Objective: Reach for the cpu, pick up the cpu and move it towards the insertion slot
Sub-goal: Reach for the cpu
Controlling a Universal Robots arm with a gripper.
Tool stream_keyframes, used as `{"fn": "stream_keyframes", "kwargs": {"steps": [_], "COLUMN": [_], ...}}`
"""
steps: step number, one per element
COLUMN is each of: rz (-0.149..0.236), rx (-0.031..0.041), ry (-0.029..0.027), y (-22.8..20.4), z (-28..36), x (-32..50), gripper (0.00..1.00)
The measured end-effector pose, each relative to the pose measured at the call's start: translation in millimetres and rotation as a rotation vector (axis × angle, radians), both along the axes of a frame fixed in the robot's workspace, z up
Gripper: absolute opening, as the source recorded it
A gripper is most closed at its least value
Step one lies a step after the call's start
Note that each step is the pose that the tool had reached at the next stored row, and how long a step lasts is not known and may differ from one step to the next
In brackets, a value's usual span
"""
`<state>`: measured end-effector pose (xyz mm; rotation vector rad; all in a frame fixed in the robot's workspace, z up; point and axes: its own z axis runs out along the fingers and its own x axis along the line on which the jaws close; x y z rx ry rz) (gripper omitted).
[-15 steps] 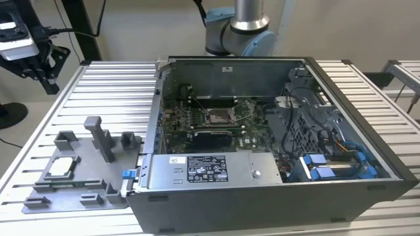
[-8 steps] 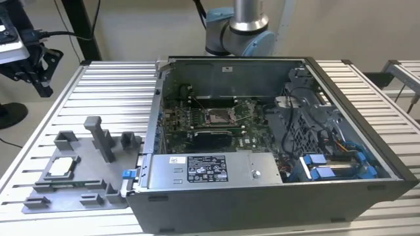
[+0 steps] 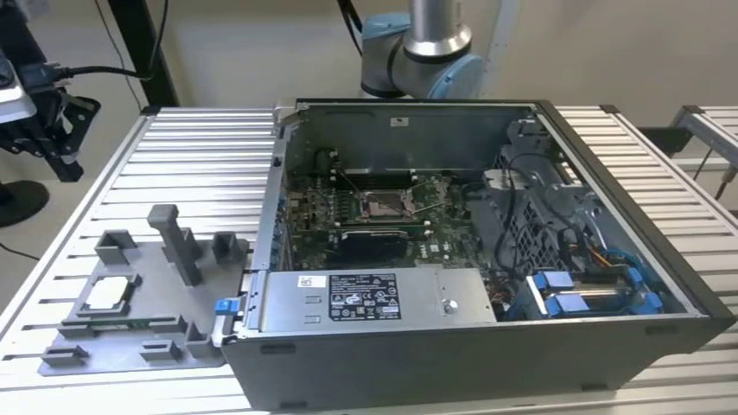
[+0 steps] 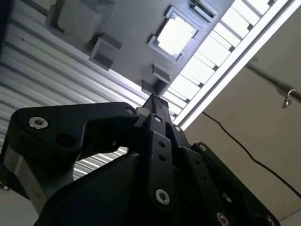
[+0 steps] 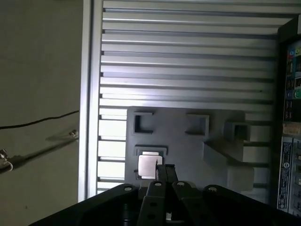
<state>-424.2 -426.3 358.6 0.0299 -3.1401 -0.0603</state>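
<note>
Your gripper [image 5: 164,168] hangs above the grey tray [image 5: 183,150] on the slatted worktop [image 5: 188,70]; its fingers [image 5: 169,175] are pressed together with nothing between them; the cpu [image 5: 148,165] lies flat in its square tray recess, untouched; in the exterior view, the insertion slot [image 3: 384,203] sits on the green motherboard [image 3: 444,249] inside the open computer case [image 3: 461,363], well apart from the tray.

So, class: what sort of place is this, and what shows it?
Probably a robotics lab bench: a robot arm, an opened computer case on a slatted metal table, and a grey tray holding the cpu.
</note>
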Motion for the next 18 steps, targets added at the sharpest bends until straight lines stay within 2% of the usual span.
{"fn": "stream_keyframes", "kwargs": {"steps": [4,9,15,18], "rz": [0.0,0.0,0.0,0.0], "rx": [-0.0001,-0.0001,-0.0001,-0.0003], "ry": [0.0001,0.0001,-0.0001,0.0001], "y": [-9.9,-17.5,-18.6,-18.5], "z": [-2.8,-5.8,-11.0,-11.3], "x": [-0.8,-1.3,-2.9,-3.1], "gripper": [0.0,0.0,0.0,0.0]}}
